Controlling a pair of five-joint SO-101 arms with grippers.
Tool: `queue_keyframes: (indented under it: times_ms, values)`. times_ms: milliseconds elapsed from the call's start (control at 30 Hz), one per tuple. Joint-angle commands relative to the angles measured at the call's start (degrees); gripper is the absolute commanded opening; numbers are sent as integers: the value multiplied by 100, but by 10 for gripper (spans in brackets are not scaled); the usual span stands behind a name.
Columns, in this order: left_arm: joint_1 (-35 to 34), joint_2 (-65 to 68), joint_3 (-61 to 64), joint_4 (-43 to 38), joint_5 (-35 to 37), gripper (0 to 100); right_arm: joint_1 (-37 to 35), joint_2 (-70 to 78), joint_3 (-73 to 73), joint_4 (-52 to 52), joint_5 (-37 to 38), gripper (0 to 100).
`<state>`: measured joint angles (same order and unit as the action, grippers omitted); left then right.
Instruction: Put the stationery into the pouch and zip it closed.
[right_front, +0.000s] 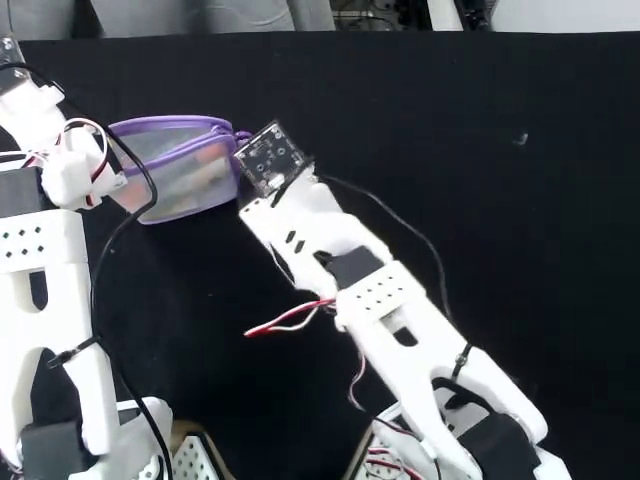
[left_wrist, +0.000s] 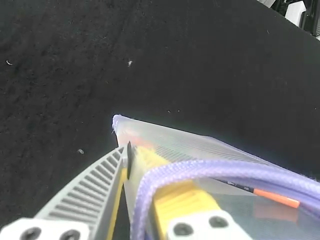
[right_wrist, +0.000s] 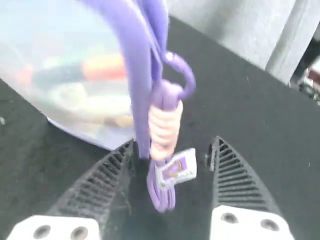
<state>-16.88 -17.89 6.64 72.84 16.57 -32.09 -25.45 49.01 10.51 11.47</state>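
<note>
The pouch (right_front: 185, 165), translucent with a purple trim (right_front: 165, 127) along its top, sits toward the far left of the black desk (right_front: 450, 120), between the two arms. Through its wall the stationery (right_front: 197, 172) shows as blurred orange, yellow and pale shapes, all inside. In the left wrist view an orange-tipped pen (left_wrist: 275, 196) lies just under the trim. The left claw (left_wrist: 131, 156) is closed on the pouch's left end. Its grey ribbed finger presses against the outside of the wall, and its yellow finger sits on the other side, with the purple trim curving around it. The pictures do not settle whether the zipper is run fully along the top. The right arm reaches in from the near right side of the desk to the pouch's right end, its wrist board just beside the purple trim. The right claw (right_wrist: 174, 145) is open, its two dark ribbed fingers spread well apart. The zipper pull (right_wrist: 165, 117), a purple loop with a pale wrapped cord, hangs down between them. The pull lies close to one finger and clear of the other, and neither finger pinches it. A small printed tag (right_wrist: 175, 170) dangles from the cord's lower end, in the gap between the fingers.
</note>
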Motion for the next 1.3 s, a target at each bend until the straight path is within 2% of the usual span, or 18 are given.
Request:
queue_keyframes:
  times_ms: [0, 133, 433, 733, 1033, 1267]
  values:
    - [-163, 167, 207, -193, 35, 29, -202, -286, -22, -431, 26, 230]
    - [-163, 167, 207, -193, 35, 29, -316, -286, -31, -695, 9, 230]
    - [-180, 167, 215, -193, 35, 29, -97, 523, -84, -1266, 44, 229]
    - [-198, 167, 215, -193, 35, 29, -97, -505, -40, 53, 9, 229]
    - [-180, 167, 215, -193, 35, 29, -88, -295, 198, -615, 35, 226]
    - [-189, 167, 215, -193, 35, 29, 123, -207, 75, -633, 26, 81]
